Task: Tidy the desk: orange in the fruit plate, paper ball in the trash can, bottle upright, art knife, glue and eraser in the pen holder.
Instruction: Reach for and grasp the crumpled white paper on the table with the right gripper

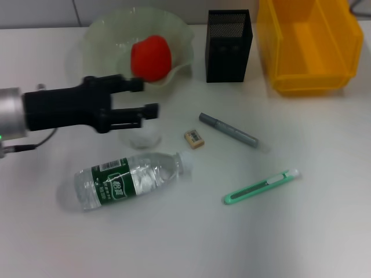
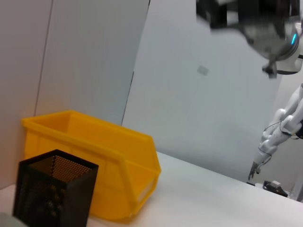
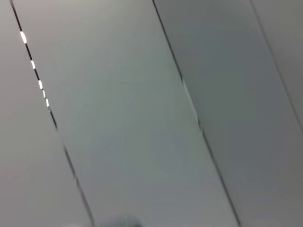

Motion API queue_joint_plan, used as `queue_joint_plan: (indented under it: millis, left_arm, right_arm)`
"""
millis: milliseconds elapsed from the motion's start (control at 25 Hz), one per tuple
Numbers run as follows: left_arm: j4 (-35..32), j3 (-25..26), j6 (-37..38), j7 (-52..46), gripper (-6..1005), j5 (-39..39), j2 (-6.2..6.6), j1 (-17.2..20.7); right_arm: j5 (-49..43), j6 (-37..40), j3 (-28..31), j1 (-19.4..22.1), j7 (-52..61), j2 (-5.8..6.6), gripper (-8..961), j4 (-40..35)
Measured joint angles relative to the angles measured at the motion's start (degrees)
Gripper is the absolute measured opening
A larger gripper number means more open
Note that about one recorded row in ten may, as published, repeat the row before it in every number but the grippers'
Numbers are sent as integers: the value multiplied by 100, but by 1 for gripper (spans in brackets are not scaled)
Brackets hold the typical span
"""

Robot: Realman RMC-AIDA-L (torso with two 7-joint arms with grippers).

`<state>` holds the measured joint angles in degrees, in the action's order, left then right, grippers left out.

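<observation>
In the head view, the orange (image 1: 151, 57) lies in the glass fruit plate (image 1: 98, 35) at the back. My left gripper (image 1: 148, 97) is open and empty, hovering just in front of the plate. A pale crumpled paper ball (image 1: 142, 139) lies on the table below it. The bottle (image 1: 127, 179) lies on its side with its cap towards the right. The eraser (image 1: 194, 138), grey glue stick (image 1: 229, 130) and green art knife (image 1: 261, 186) lie on the table to the right. The black mesh pen holder (image 1: 229, 46) stands at the back. My right gripper is out of view.
A yellow bin (image 1: 310, 43) stands at the back right beside the pen holder. The left wrist view shows the bin (image 2: 94, 161) and pen holder (image 2: 52, 194) against a wall. The right wrist view shows only grey panels.
</observation>
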<state>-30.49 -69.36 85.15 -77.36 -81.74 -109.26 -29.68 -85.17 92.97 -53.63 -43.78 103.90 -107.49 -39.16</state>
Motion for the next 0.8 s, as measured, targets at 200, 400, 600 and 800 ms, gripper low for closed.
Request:
queue_joint_plan:
  millis: [200,400,600,800]
  left_arm:
    - [0,222,84,2,784,-7,240,269]
    - [0,327,128,3,784,-24,470,470]
    - [-31,676,135,-48,785,-319,546,555]
    - [-83,957,230,-42,785,-580,588,650]
  right_arm:
    - [-1188,-49,-1,-329,474,32,648,24]
    - [-2736,-654,-124,-1111,656,-376,648,200]
    - [-4152,-1094,-156,-1838,657,-863,648,269]
    - [-4836,-1644,-460,-2453,891,-1118,647,768]
